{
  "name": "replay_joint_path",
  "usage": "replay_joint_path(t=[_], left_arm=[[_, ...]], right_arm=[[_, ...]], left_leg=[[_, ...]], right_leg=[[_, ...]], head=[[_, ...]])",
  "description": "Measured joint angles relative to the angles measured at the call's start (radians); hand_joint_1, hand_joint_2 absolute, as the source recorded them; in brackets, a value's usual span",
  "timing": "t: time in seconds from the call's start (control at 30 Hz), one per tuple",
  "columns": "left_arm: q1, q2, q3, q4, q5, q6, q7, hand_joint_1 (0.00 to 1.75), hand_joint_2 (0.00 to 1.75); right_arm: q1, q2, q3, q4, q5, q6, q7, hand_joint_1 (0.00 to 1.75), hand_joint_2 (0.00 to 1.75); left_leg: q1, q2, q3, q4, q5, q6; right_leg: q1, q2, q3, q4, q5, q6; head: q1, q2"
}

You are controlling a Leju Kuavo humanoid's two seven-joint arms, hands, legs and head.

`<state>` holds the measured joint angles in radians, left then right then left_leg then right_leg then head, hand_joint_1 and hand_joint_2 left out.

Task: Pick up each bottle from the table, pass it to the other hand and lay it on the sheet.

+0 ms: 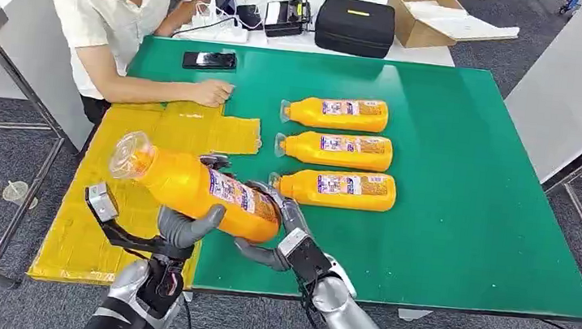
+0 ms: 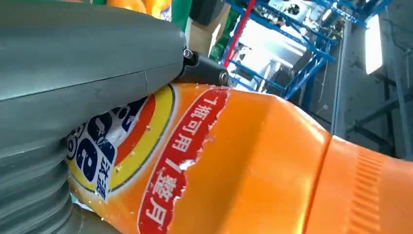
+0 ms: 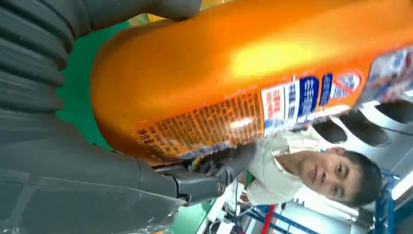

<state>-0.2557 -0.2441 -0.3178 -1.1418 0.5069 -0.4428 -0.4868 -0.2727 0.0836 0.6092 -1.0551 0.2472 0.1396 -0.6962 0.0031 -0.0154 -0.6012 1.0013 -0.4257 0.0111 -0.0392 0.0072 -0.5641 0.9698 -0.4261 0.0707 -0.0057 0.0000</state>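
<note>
1. while both my hands were on it, the orange bottle [image 1: 195, 189] hung in the air between them, tilted, its clear cap end [image 1: 130, 153] raised beyond my left fingers and over the yellow sheet [image 1: 148, 174].
2. my left hand [image 1: 183, 227] gripped the bottle from below, thumb curled against its underside; in the left wrist view the thumb [image 2: 87, 58] pressed on the label [image 2: 146, 146].
3. my right hand [image 1: 281, 229] wrapped the bottle's base end, fingers closed around it; the right wrist view had the orange body [image 3: 234, 73] lying across my palm, with a dark fingertip [image 3: 195, 187] against its side.
4. three more bottles [image 1: 336, 151] lay on their sides in a row on the green table [image 1: 472, 192], beyond my right fingers and apart from them.
5. a person [image 1: 116, 7] sat past my left fingers at the table's far corner, one hand [image 1: 212, 92] resting near the sheet's far edge.
6. a phone [image 1: 210, 60] lay beyond that hand.
</note>
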Motion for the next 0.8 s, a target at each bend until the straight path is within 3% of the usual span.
replay_joint_path(t=[0.1, 0.27, 0.8], left_arm=[[0.008, 0.000, -0.003, -0.016, -0.030, 0.032, -0.015, 1.75, 1.75], [0.021, 0.005, -0.005, -0.042, -0.108, 0.098, -0.040, 1.75, 1.75], [0.031, 0.014, -0.005, -0.061, -0.133, 0.119, -0.048, 1.75, 1.75]], right_arm=[[0.004, 0.005, 0.002, 0.010, -0.003, -0.005, 0.000, 0.00, 1.75], [0.020, 0.019, -0.009, 0.019, 0.028, -0.133, 0.000, 0.00, 1.75], [0.024, 0.023, -0.026, 0.022, 0.043, -0.165, 0.001, 0.00, 1.75]], left_leg=[[0.000, 0.000, 0.000, 0.000, 0.000, 0.000], [0.000, 0.000, 0.000, 0.000, 0.000, 0.000], [0.000, 0.000, 0.000, 0.000, 0.000, 0.000]], right_leg=[[0.000, 0.000, 0.000, 0.000, 0.000, 0.000], [0.000, 0.000, 0.000, 0.000, 0.000, 0.000], [0.000, 0.000, 0.000, 0.000, 0.000, 0.000]], head=[[0.000, 0.000], [0.000, 0.000], [0.000, 0.000]])
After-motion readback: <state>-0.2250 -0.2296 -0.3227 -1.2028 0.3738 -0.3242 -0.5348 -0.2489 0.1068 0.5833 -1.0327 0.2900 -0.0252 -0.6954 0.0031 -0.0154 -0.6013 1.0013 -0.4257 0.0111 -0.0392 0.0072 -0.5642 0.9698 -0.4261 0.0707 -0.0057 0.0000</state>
